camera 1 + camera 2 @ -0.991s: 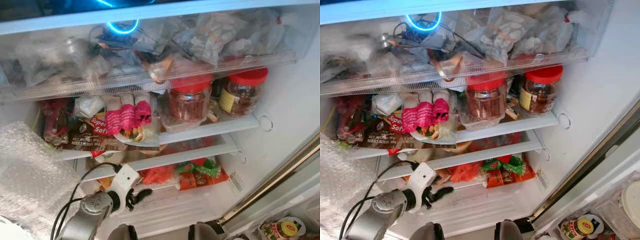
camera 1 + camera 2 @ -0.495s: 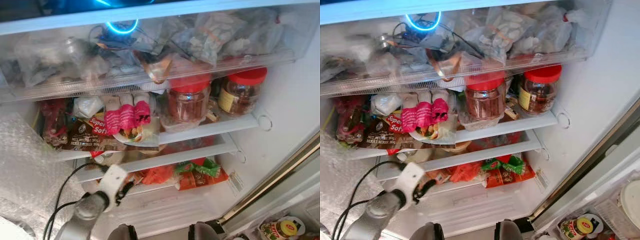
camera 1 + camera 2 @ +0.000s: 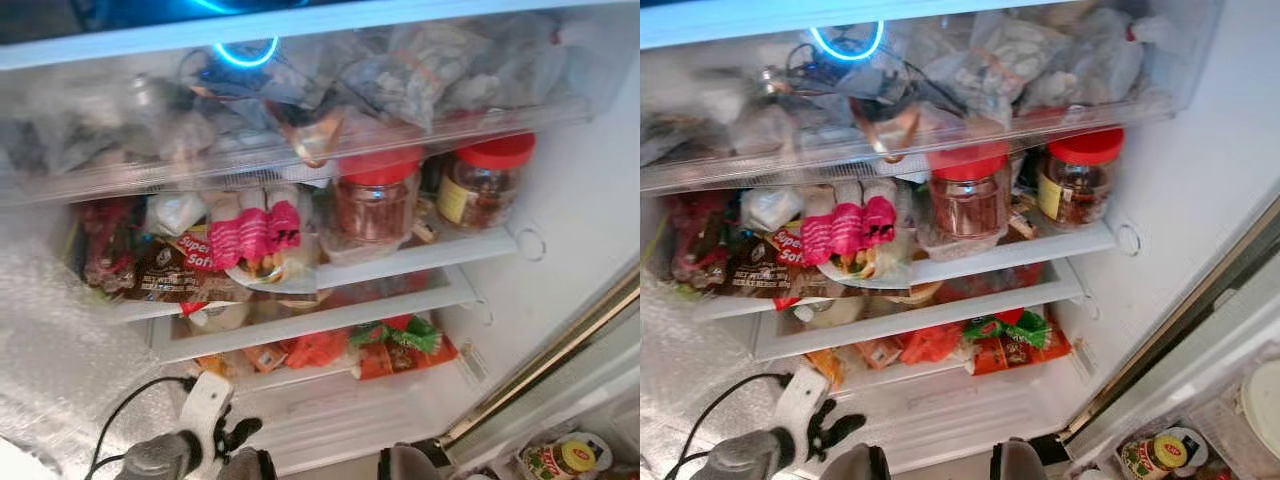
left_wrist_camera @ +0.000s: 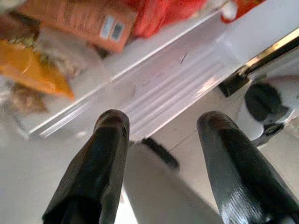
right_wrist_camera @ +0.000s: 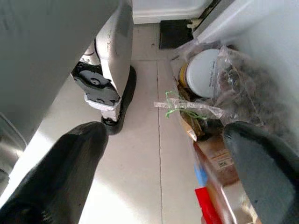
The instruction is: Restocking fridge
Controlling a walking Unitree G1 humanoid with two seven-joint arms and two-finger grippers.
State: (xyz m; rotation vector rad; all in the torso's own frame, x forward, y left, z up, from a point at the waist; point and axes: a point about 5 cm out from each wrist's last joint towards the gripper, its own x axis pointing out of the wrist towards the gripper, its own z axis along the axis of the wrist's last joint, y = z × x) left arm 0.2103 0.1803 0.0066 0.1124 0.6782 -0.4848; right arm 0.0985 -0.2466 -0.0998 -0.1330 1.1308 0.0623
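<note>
The fridge [image 3: 560,230] is open and full of food. Two jars with red lids [image 3: 378,195] stand side by side on a shelf, under a clear drawer [image 3: 300,110] stuffed with bags. A pink pack [image 3: 255,232] lies to the left of the jars. Lower down lie an orange pack [image 4: 77,21] and a green and red bag [image 3: 400,345].

The left claw [image 3: 240,435] is low, in front of the bottom of the fridge. Its two black fingers [image 4: 100,163] are spread apart and hold nothing.

The right claw [image 5: 163,177] hangs down over the floor [image 5: 140,154]. It is wide open and empty too, next to a bag of groceries [image 5: 229,98].
</note>
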